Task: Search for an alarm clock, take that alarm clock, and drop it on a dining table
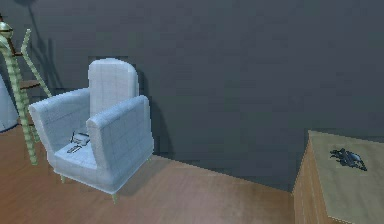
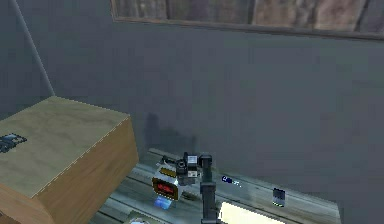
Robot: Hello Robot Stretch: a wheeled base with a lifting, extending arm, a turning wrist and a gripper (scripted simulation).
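Dim, even light fills the room. In the forward view, the pale blue-white padded armchair (image 1: 105, 120) is the brightest thing against the dark grey wall (image 1: 250, 70). It lays a soft shadow on the brown wooden floor (image 1: 190, 190) at its foot. In the arm side view, light from above brightens the light-brown wooden cabinet (image 2: 55, 140) top, and a faint shadow lies on the wall beyond.

A pale blue armchair (image 1: 100, 125) sits at nine o'clock on the wooden floor (image 1: 200, 195) against a dark grey wall (image 1: 250, 70), a wooden cabinet (image 1: 340, 185) at four o'clock.
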